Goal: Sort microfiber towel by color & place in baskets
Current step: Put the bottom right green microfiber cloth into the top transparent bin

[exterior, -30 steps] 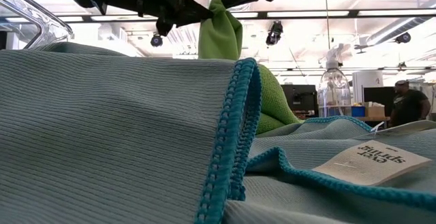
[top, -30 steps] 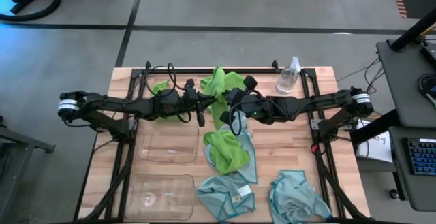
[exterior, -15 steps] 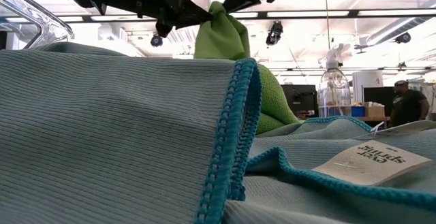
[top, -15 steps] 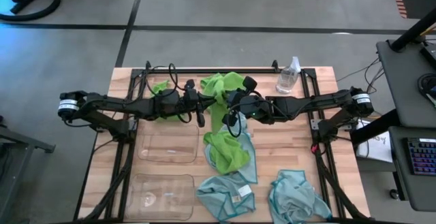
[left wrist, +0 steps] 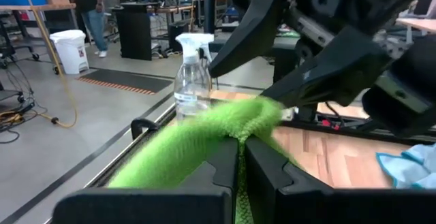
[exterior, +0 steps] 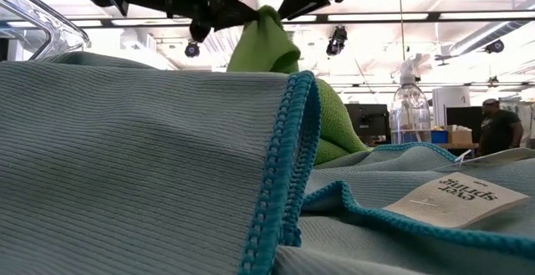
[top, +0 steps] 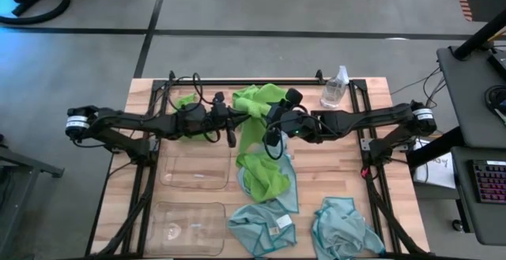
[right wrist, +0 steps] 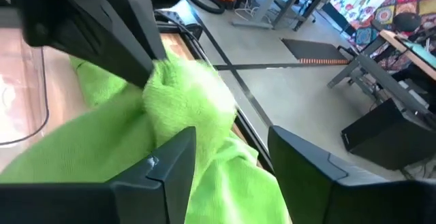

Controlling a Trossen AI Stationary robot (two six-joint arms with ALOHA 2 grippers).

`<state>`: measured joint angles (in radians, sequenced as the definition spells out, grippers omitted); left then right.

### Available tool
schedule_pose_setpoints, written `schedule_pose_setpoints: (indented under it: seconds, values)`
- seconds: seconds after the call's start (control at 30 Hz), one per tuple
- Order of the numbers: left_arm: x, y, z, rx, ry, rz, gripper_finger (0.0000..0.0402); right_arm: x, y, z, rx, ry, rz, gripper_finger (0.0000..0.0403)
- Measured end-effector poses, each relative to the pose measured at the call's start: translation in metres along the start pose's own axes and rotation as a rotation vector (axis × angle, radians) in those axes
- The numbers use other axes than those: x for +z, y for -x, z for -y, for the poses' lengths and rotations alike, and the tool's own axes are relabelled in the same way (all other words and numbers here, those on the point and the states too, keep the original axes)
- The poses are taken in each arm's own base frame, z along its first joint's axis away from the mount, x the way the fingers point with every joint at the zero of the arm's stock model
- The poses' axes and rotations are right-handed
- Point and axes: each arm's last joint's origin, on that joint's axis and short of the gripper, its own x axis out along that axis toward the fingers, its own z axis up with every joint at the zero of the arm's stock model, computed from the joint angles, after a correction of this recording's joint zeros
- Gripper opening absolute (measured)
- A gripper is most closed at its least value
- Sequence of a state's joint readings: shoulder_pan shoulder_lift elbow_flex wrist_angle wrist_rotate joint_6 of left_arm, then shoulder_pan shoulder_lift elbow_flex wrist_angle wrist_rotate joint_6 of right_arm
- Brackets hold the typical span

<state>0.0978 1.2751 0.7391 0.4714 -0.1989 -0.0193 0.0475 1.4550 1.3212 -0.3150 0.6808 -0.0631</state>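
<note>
Left gripper (top: 237,123) was clamped on a lime green towel (top: 257,100), held up above the far middle of the table (top: 340,157); the left wrist view showed both fingers (left wrist: 228,166) pinched tight on the cloth (left wrist: 204,149). Right gripper (top: 271,124) sat right beside it with its jaws spread apart, the green cloth (right wrist: 184,108) bunched in front of them and not squeezed. Towel count in the high view: three lime green, i.e. the lifted one, a small bunch (top: 186,100) under the left arm near the far left edge, and one crumpled (top: 261,173) at table centre. Three pale blue-teal: one (top: 286,182) partly under that centre green one, one with a white tag (top: 261,224) at the near edge, one (top: 341,227) near the front right. Two clear plastic baskets (top: 195,167) (top: 190,224) lay side by side on the left half, one nearer the front edge than the other, no towels in either. One clear spray bottle (top: 335,88) stood at the far right of the table. Low view was mostly filled by the tagged teal towel (exterior: 150,166), with the green towel (exterior: 266,48) hanging from the grippers above it.
</note>
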Motion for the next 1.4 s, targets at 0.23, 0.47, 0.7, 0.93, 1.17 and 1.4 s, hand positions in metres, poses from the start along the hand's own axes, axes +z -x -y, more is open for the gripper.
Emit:
schedule_pose_setpoints:
  seconds: [0.23, 0.47, 0.7, 0.93, 1.17, 1.4]
  values:
    - [0.017, 0.023, 0.000, -0.018, 0.003, 0.009, 0.0000, 0.000, 0.012, 0.009, 0.000, -0.049, -0.017, 0.0160]
    - [0.038, 0.053, -0.001, -0.039, 0.020, 0.063, 0.0000, -0.003, 0.014, 0.011, 0.001, -0.059, -0.051, 0.0142]
    - [0.054, 0.081, -0.003, -0.061, 0.032, 0.117, 0.0000, -0.006, 0.013, 0.010, 0.000, -0.065, -0.073, 0.0131]
    - [0.062, 0.105, -0.002, -0.101, 0.040, 0.131, 0.0000, -0.008, 0.013, 0.010, -0.001, -0.069, -0.088, 0.0132]
    - [0.072, 0.130, 0.000, -0.204, 0.056, 0.196, 0.0000, -0.008, 0.013, 0.010, -0.001, -0.072, -0.089, 0.0128]
    - [0.079, 0.152, 0.000, -0.306, 0.066, 0.252, 0.0000, -0.012, 0.014, 0.010, -0.003, -0.071, -0.123, 0.0128]
